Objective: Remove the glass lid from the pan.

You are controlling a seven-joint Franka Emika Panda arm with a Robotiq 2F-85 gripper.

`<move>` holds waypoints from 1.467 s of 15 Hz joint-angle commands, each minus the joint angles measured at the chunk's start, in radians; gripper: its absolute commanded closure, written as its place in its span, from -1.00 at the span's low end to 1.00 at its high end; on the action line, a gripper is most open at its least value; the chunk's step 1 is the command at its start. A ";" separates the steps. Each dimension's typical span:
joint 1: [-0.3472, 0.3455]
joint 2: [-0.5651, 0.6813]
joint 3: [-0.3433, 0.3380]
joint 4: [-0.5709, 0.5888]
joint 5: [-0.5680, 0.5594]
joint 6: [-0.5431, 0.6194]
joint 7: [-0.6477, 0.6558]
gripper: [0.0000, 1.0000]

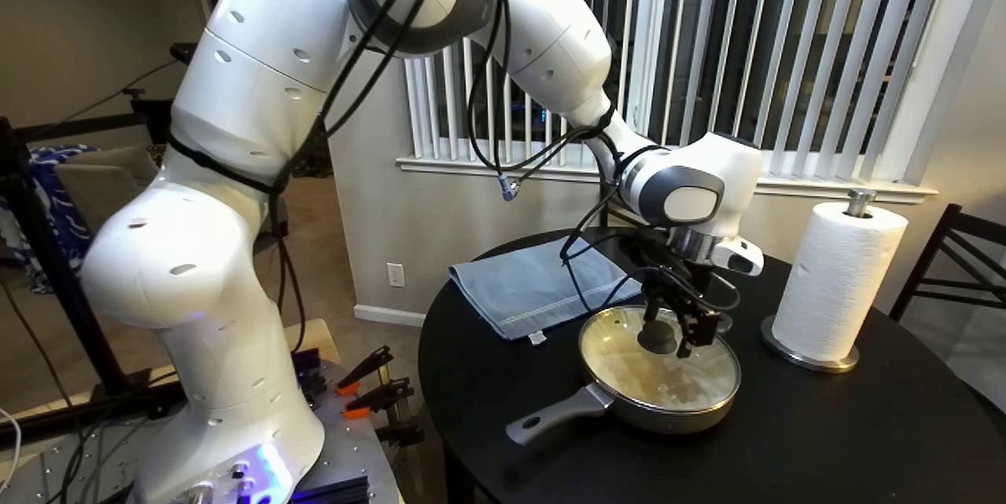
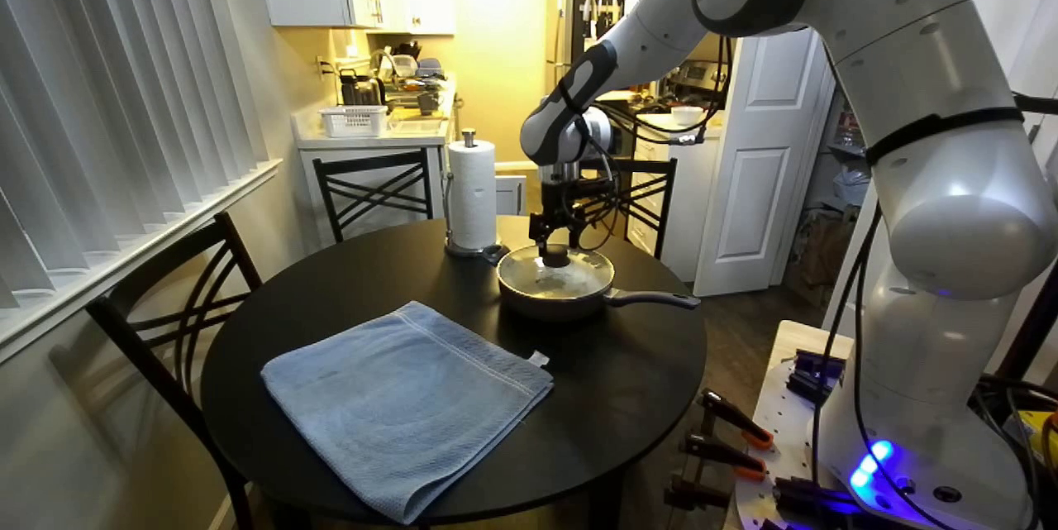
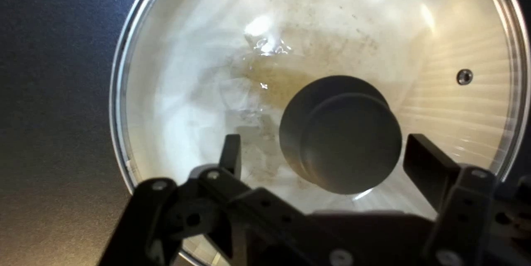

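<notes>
Hovering with the hand (image 3: 322,153) spread, gripping nothing, bracketing the knob (image 3: 350,143) in the wrist view. Left to right in an exterior view, seeing the handle (image 1: 556,414), then the pan (image 1: 668,421) with the glass lid (image 1: 664,373) seated on it. Looking lined up, but leaving grasp, lift and removal undone.

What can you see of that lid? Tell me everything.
The lid is round, see-through and looks like glass, with a shiny, metal-looking rim, a dark round knob at its centre and a small, ringed hole near the edge. It lies flat on the pan, covering it. The gripper is open; in the wrist view one finger stands clear of the knob, the other too near to tell whether it touches. Brownish marks show, on the glass or beneath it.
</notes>
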 commanded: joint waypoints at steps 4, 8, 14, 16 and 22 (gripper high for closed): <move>0.020 -0.044 -0.005 -0.057 -0.047 -0.006 0.013 -1.00; 0.020 -0.052 0.001 -0.070 -0.052 0.007 0.001 -1.00; 0.024 -0.062 0.010 -0.077 -0.056 0.013 -0.008 -0.33; 0.027 -0.066 0.010 -0.080 -0.056 0.014 -0.007 -0.09; 0.034 -0.083 0.003 -0.098 -0.071 0.039 0.002 0.35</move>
